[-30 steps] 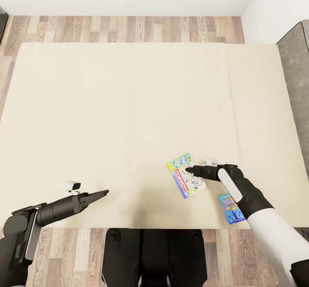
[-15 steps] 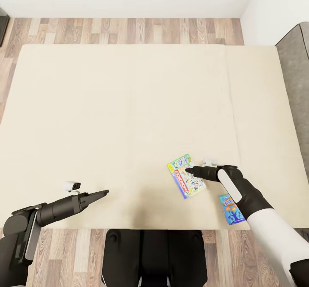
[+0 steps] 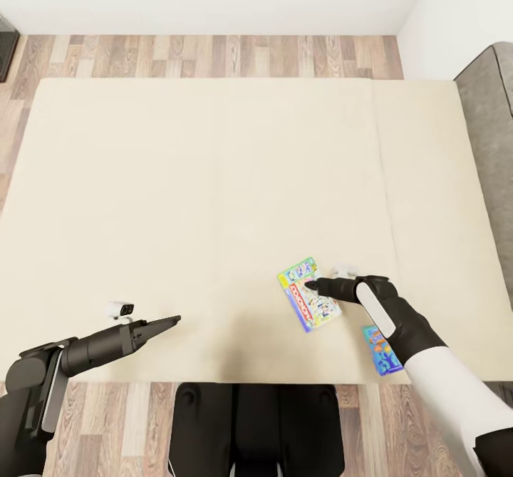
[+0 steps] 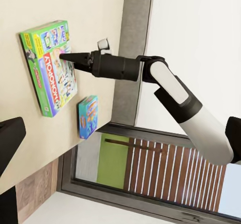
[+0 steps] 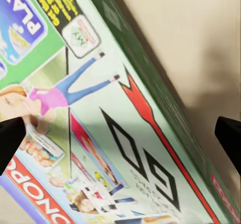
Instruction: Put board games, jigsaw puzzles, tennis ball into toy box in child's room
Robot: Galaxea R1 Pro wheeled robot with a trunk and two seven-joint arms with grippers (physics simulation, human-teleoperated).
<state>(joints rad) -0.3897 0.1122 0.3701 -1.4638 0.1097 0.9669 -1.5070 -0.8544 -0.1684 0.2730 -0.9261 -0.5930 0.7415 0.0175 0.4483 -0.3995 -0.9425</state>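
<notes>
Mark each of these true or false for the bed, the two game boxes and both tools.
1. The green-edged board game lies flat on the bed. True.
2. The small blue board game is stacked on the green-edged one. False: it lies apart from it, near the bed's front edge, partly hidden by the right arm.
3. The right tool is over the green-edged game, its fingers spread wide in the right wrist view. True.
4. The left tool grips a box. False: it holds nothing and points out over bare mattress.
5. A tennis ball sits beside the games. False: there are just the two boxes.
</notes>
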